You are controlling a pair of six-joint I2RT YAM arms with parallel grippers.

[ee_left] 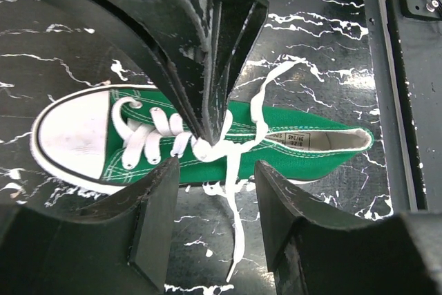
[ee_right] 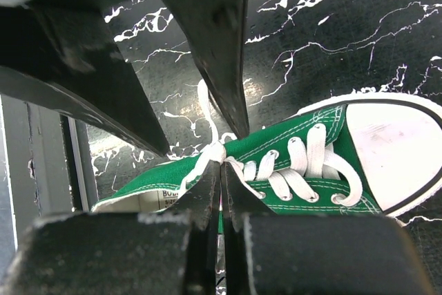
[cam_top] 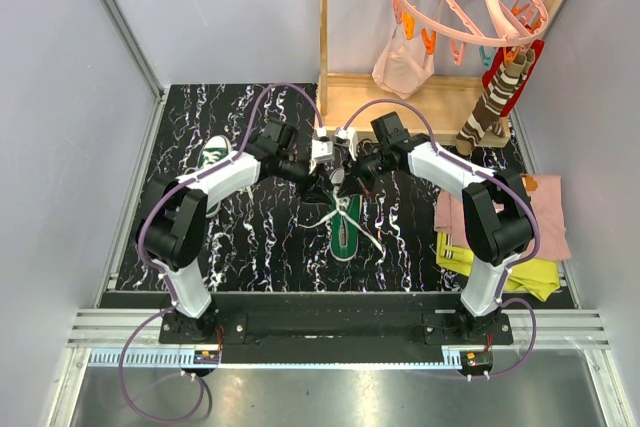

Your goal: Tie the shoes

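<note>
Black marbled table [cam_top: 260, 237], and both arms meet over its middle. The left arm [cam_top: 225, 179] comes in from 9 o'clock, the right arm [cam_top: 440, 165] from 3. One green shoe [cam_top: 347, 230] lies dead centre, toe toward 12. The second shoe [cam_top: 213, 155] sits well apart at 10 o'clock. The left jaws are spread wide above the centre shoe. The right jaws are pinched tight on the white laces [ee_left: 257, 108] at their crossing.

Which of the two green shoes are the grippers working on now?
The middle shoe, under the left gripper and right gripper; the other shoe lies apart at the far left, untouched.
</note>
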